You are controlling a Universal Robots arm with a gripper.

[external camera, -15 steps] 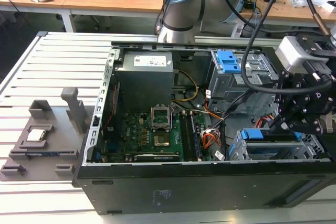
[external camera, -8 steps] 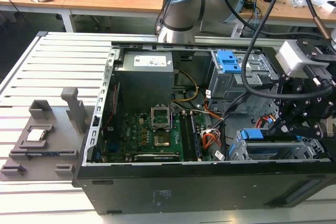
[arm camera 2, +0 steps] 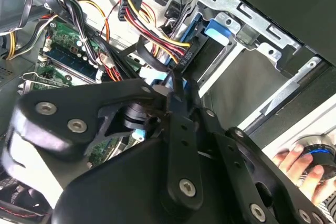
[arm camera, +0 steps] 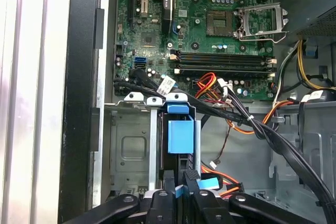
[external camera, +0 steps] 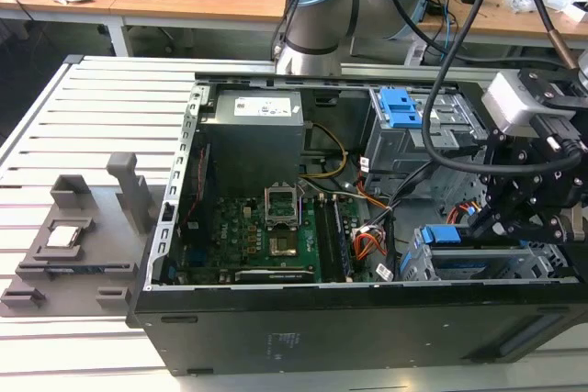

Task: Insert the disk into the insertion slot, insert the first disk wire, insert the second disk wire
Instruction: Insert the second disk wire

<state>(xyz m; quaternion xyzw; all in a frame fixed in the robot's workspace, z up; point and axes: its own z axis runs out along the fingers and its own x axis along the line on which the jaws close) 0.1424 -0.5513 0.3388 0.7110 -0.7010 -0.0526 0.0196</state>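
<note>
Behind our slatted metal bench run cluttered wooden desks. On the bench lies one open computer case, holding one motherboard. We see one silver insertion slot at the exterior view's right, with one disk in its blue carrier seated inside. Our one gripper hovers just beside it, fingers drawn narrow on what looks like a cable end; we cannot tell for certain. We judge that keeping the plug square to the disk's socket matters most.

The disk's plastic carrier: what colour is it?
Bright blue; the carrier shows best in the first wrist view.
</note>
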